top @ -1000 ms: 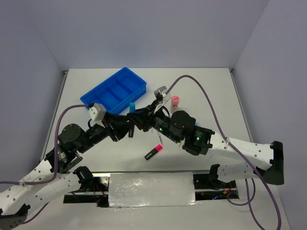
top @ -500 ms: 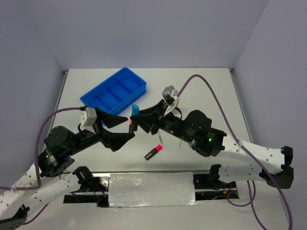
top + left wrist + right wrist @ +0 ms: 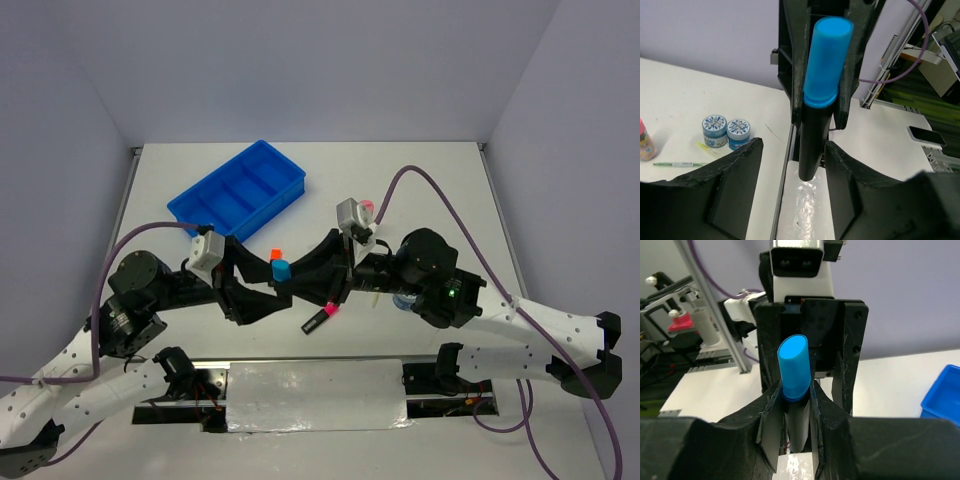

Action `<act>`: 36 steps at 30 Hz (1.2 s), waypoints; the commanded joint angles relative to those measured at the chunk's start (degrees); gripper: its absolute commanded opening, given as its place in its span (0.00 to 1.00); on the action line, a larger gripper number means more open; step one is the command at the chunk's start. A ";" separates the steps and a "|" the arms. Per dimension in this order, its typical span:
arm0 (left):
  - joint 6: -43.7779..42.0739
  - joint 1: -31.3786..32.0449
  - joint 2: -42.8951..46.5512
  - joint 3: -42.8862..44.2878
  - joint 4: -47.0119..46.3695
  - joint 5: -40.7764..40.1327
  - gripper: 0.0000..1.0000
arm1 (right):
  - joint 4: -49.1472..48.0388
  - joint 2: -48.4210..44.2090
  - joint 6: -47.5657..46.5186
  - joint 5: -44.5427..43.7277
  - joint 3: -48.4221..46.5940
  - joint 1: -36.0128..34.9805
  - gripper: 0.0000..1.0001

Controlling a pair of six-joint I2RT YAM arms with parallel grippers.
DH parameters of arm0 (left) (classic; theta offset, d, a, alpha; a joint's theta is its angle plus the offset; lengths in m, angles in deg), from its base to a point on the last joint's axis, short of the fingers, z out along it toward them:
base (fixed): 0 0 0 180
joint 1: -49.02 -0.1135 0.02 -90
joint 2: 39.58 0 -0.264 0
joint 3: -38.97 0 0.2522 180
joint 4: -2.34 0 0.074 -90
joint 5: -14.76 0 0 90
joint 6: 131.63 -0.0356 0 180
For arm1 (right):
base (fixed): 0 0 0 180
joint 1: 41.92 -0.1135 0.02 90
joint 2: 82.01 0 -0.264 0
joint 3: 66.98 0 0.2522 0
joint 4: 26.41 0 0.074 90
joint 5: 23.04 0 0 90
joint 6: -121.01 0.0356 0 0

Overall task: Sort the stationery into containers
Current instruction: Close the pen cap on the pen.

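The right pincer (image 3: 794,396) is clamped on the blue-capped highlighter (image 3: 826,60). Its two black fingers (image 3: 769,422) press the barrel from both sides just below the cap, and the cap stands clear above them. The highlighter is held off the bench (image 3: 430,180), in the middle of the near half, where the two arms meet nose to nose.

The left pincer (image 3: 792,150) faces it with its jaws spread wide. The black barrel hangs down between the left fingers (image 3: 735,190), with a gap on each side, so that pincer has hold of nothing.

The blue compartment tray (image 3: 240,190) sits at the far left of the bench, well apart from both pincers. A pink-capped highlighter (image 3: 320,319) lies on the bench just near of the right pincer. In the left wrist view, two round blue-white jars (image 3: 715,131) sit touching side by side. Near them are a thin pen (image 3: 677,164) and, at the picture's edge, a pink-capped bottle (image 3: 644,142).
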 commanded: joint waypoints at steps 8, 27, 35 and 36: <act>1.44 0.13 0.42 -0.23 -8.62 5.62 0.53 | -4.74 -0.42 0.71 5.38 0.00 0.11 0.00; 3.11 0.13 -1.17 -1.46 -12.84 9.14 0.05 | -6.76 1.08 1.06 3.36 0.43 0.11 0.00; 1.36 0.13 -1.08 -0.41 -8.36 3.35 0.00 | -6.94 0.38 0.62 1.25 2.19 0.29 0.31; 0.92 0.13 -0.91 -0.06 -7.14 2.47 0.00 | -6.94 0.20 0.53 1.34 2.71 0.37 0.48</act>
